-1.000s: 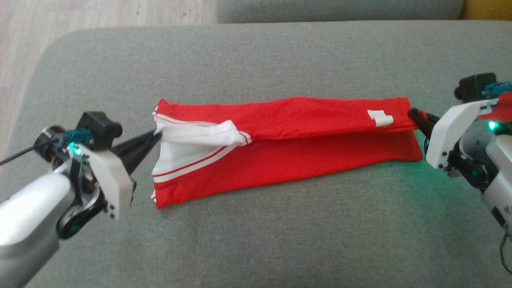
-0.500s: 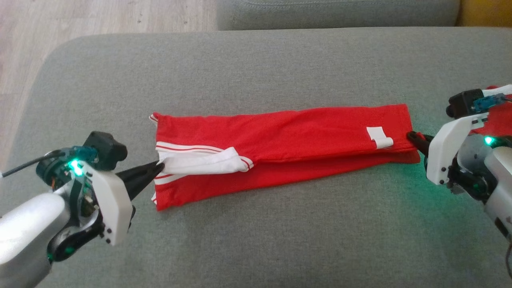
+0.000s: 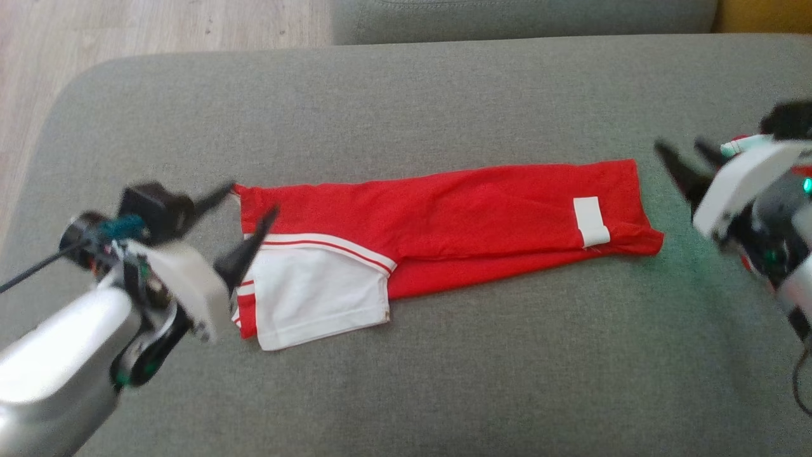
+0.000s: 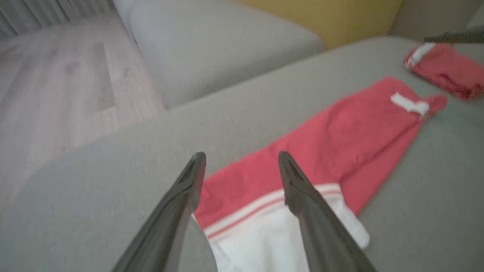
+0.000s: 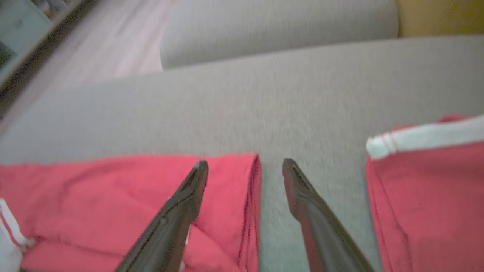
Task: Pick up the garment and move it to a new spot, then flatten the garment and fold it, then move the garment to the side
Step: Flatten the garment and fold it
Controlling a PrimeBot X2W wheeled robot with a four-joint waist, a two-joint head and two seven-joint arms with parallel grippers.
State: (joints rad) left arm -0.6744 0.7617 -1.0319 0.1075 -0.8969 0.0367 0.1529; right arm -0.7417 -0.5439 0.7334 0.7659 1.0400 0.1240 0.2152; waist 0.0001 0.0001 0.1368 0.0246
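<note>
The red garment (image 3: 482, 216), with a white sleeve panel (image 3: 317, 298) and a white tag (image 3: 590, 221), lies folded into a long strip on the grey sofa cushion (image 3: 406, 381). My left gripper (image 3: 254, 197) hovers open over the garment's left end, with nothing between its fingers. The left wrist view shows the left gripper (image 4: 242, 155) above the red and white edge of the garment (image 4: 340, 143). My right gripper (image 3: 677, 143) stands open just off the garment's right end, holding nothing. In the right wrist view the right gripper (image 5: 245, 162) straddles the garment's (image 5: 113, 189) end edge.
A second red cloth with white trim (image 5: 427, 189) lies on the cushion right of the garment, also seen as a red bundle (image 4: 446, 68). Another grey cushion (image 3: 520, 19) sits behind. Wooden floor (image 3: 127, 32) lies past the sofa's left edge.
Both grippers opened and let go of the garment's ends, then drew slightly away. The top layer dropped flat and the white sleeve panel now lies spread at the left.
</note>
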